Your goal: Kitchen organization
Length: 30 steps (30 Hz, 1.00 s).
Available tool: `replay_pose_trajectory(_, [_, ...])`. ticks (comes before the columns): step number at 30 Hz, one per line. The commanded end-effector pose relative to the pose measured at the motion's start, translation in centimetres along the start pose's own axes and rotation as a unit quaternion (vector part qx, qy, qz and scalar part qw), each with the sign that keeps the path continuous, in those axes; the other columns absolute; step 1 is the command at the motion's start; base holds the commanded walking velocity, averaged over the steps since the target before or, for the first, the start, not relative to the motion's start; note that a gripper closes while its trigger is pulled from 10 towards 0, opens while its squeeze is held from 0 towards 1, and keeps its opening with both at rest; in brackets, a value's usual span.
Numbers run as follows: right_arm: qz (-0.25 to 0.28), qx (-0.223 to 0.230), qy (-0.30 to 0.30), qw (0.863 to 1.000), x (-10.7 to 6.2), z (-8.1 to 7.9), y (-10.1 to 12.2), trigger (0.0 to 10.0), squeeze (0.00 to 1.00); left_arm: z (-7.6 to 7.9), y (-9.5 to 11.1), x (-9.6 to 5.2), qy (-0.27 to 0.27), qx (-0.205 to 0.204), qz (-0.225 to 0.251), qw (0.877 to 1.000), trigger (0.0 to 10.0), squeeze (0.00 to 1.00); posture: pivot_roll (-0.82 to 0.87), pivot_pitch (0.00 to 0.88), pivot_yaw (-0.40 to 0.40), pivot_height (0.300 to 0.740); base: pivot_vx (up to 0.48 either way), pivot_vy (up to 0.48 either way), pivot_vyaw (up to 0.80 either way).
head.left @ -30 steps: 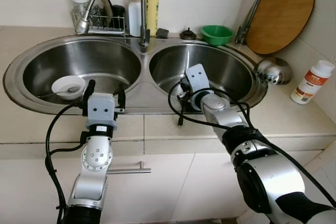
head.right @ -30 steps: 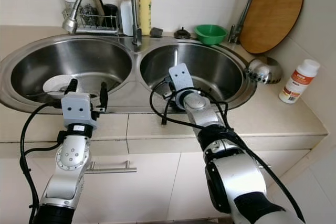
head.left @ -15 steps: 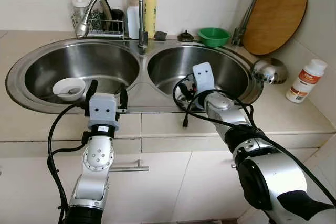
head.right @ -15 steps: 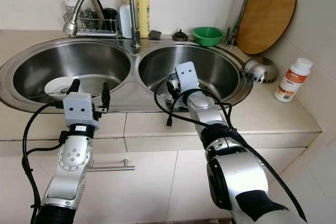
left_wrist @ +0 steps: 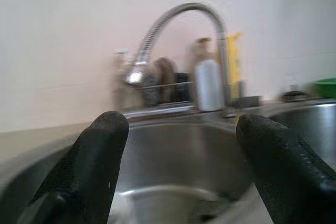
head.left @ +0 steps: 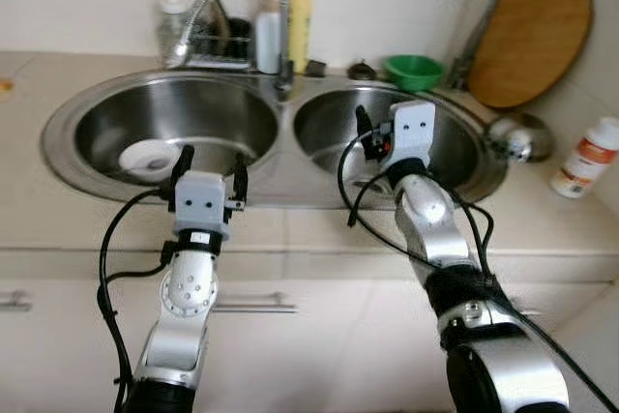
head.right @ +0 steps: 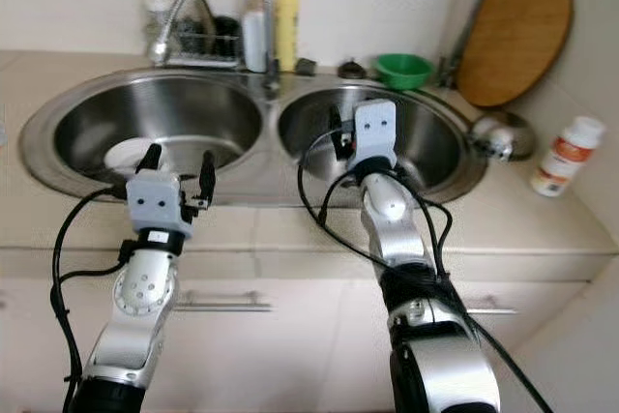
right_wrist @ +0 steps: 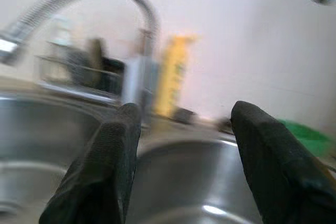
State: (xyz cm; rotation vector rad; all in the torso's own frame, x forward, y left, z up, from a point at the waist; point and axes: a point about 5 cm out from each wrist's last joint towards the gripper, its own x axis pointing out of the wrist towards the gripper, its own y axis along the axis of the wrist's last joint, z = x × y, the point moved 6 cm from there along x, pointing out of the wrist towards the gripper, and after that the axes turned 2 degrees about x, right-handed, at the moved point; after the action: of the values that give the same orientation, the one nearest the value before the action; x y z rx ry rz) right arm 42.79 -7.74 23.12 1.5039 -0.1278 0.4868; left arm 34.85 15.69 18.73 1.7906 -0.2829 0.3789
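White bowl [head.left: 150,156] sits on the floor of the left basin [head.left: 106,118] of the double sink, something thin lying in it, too blurred to call. From the bowl, left gripper [head.left: 209,158] is at about 3 o'clock, just beside it, hovering over the basin's front rim, fingers spread wide and holding nothing; the left wrist view confirms a wide gap, with the faucet [left_wrist: 181,22] dead ahead and a pale curved rim low between the fingers, probably the bowl. Right gripper [head.left: 372,137] is further out at 3 o'clock, over the front of the right basin [head.left: 464,142], also spread wide and empty. Beyond, at 12 to 1 o'clock: wire rack [head.left: 218,41], yellow bottle [head.left: 301,9]; at about 2 o'clock, green bowl [head.left: 413,71]. Cutting board [head.left: 537,36] leans on the wall at far 2 o'clock, round steel bowl or strainer and a pill bottle [head.left: 585,157] on the counter. My read: approach phase, nothing grasped yet, frames are motion-blurred. Next move likely calls for the left gripper to shift toward 9 o'clock and drop into the basin to pinch the bowl's rim; the steep basin wall limits wrist clearance.
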Motion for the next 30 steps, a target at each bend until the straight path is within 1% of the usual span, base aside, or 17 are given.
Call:
replay_pose_trajectory(1, [0.026,-0.010,-0.001,1.000,0.0,0.1,1.3,10.0,0.00,0.0,0.9,0.2,-0.001,-0.002,0.018,1.000,10.0,0.00,0.10,0.000,-0.068,0.740,0.000,0.480,0.00])
replay_pose_trajectory(2, [0.026,-0.010,-0.001,1.000,0.0,0.1,1.3,10.0,0.00,0.0,0.9,0.2,-0.001,-0.002,0.018,1.000,10.0,0.00,0.10,0.000,-0.068,0.740,0.000,0.480,0.00])
replay_pose_trajectory(7, [0.037,-0.014,0.006,0.999,-1.4,-1.0,1.3,10.0,0.00,0.1,1.1,0.2,-0.003,-0.001,0.023,1.000,10.0,0.00,0.11,0.000,-0.069,0.740,0.000,0.480,0.00])
replay_pose_trajectory(10, [0.047,-0.027,0.011,0.998,-1.9,-1.3,1.5,10.0,0.00,0.0,1.1,0.2,-0.004,0.000,0.024,1.000,10.0,0.00,0.10,0.000,-0.068,0.740,0.000,0.480,0.00])
replay_pose_trajectory(15, [0.060,-0.034,0.025,0.997,-2.6,-1.8,2.2,10.0,0.00,0.0,1.1,0.2,-0.005,0.000,0.024,1.000,10.0,0.00,0.10,0.000,-0.065,0.740,0.000,0.480,0.00])
replay_pose_trajectory(16, [0.065,-0.043,0.034,0.996,-3.1,-2.1,2.4,10.0,0.00,0.1,1.1,0.2,-0.007,0.000,0.024,1.000,10.0,0.00,0.10,0.000,-0.065,0.740,0.000,0.480,0.00])
replay_pose_trajectory(17, [0.065,-0.043,0.034,0.996,-3.1,-2.1,2.4,10.0,0.00,0.1,1.1,0.2,-0.007,0.000,0.024,1.000,10.0,0.00,0.10,0.000,-0.065,0.740,0.000,0.480,0.00])
replay_pose_trajectory(19, [0.063,-0.046,0.040,0.996,-3.8,-2.2,2.2,10.0,0.00,0.3,1.0,0.1,-0.010,-0.001,0.022,1.000,10.0,0.00,0.09,0.000,-0.065,0.740,0.000,0.480,0.00])
replay_pose_trajectory(23, [0.057,-0.038,0.037,0.997,-4.1,-2.2,2.0,10.0,0.00,0.4,1.0,0.1,-0.012,0.001,0.024,1.000,10.0,0.00,0.09,0.000,-0.063,0.740,0.000,0.480,0.00])
replay_pose_trajectory(26, [0.050,-0.025,0.037,0.998,-4.5,-2.3,1.9,10.0,0.00,0.3,1.2,0.1,-0.013,0.006,0.031,0.999,10.0,0.00,0.09,0.000,-0.061,0.740,0.000,0.000,0.00])
replay_pose_trajectory(28, [0.043,-0.002,0.042,0.998,-4.9,-2.7,1.8,10.0,0.00,0.3,1.3,0.0,-0.016,0.012,0.033,0.999,10.0,0.00,0.09,0.000,-0.059,0.740,0.000,0.000,-0.80])
replay_pose_trajectory(30, [0.038,0.008,0.039,0.998,-5.1,-2.7,1.7,10.0,0.00,0.5,1.1,0.0,-0.018,0.015,0.030,0.999,10.0,0.00,0.09,0.000,-0.058,0.740,0.000,0.000,-0.80])
